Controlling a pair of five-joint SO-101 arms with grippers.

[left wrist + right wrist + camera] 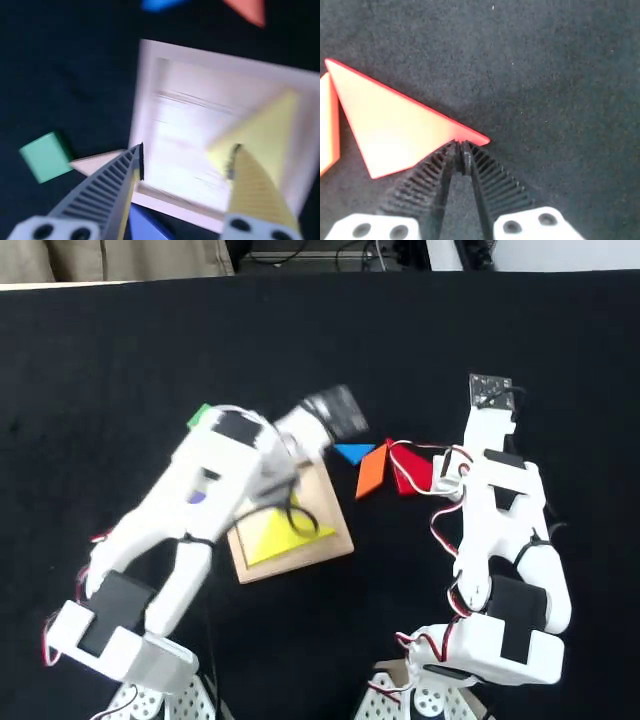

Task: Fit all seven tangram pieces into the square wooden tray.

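While the left gripper (187, 152), fingers open, hangs over the wooden tray (142, 100) holding the yellow triangle (265, 135), the right gripper (461, 149), fingers closed, meets the red triangle (395, 132) on the surface (545, 60); a slow, square push seems best.

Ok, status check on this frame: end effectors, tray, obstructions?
Left end effector open over the wooden tray. Right end effector shut, tip at edge of red triangle. Yellow triangle in tray, blue triangle and orange piece outside.
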